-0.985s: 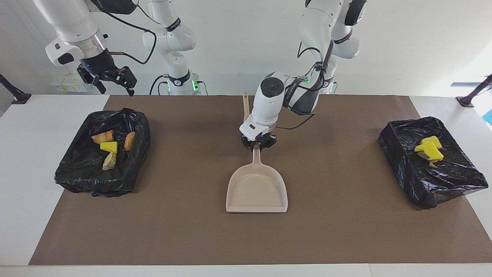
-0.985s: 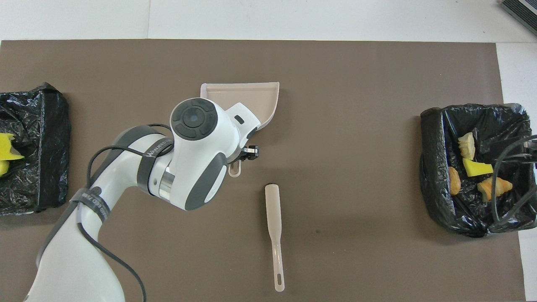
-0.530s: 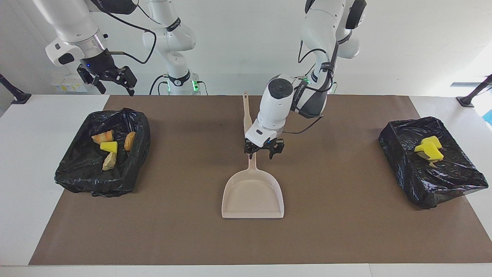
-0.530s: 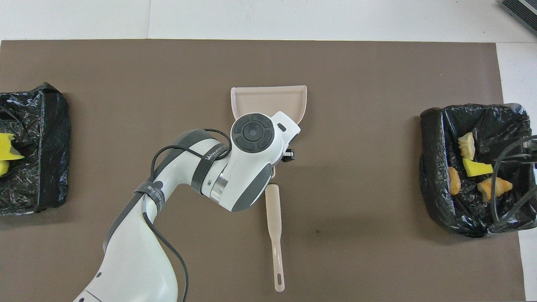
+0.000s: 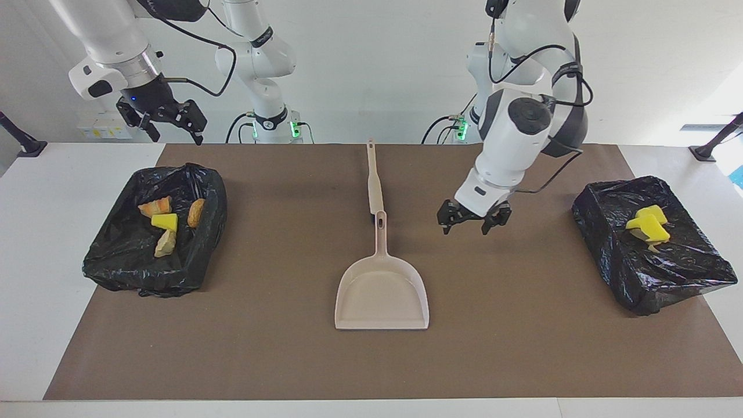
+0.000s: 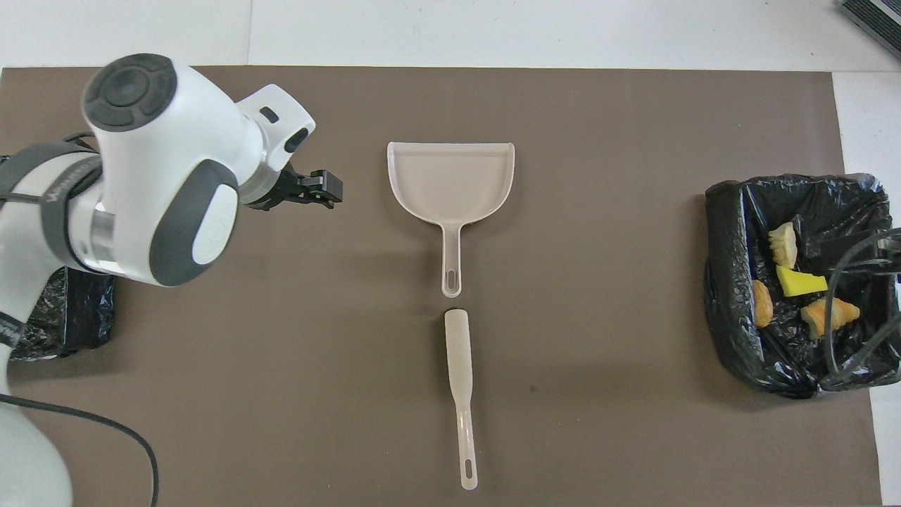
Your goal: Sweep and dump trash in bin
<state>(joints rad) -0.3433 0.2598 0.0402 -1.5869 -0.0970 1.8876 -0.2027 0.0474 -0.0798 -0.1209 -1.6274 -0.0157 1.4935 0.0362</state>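
Note:
The trash lies in two black-lined bins. Several chunks (image 5: 165, 221), yellow, beige and orange-brown, sit in the bin (image 5: 116, 261) at the right arm's end, also seen from overhead (image 6: 799, 282). Yellow chunks (image 5: 650, 226) lie in the bin (image 5: 667, 273) at the left arm's end. My left gripper (image 5: 475, 220) hangs open and holds nothing above the mat, between the dustpan (image 5: 381, 296) and that bin. My right gripper (image 5: 168, 122) is open, raised over its bin.
The beige dustpan (image 6: 450, 176) lies flat mid-mat with its handle toward the robots. The beige brush (image 6: 459, 380) lies in line with it, nearer the robots. In the overhead view the left arm covers most of the bin (image 6: 70, 324) at its end.
My left gripper opened off the dustpan's handle, rose and swung toward the left arm's end. The dustpan first shifted slightly, then stayed put. The right arm has not moved.

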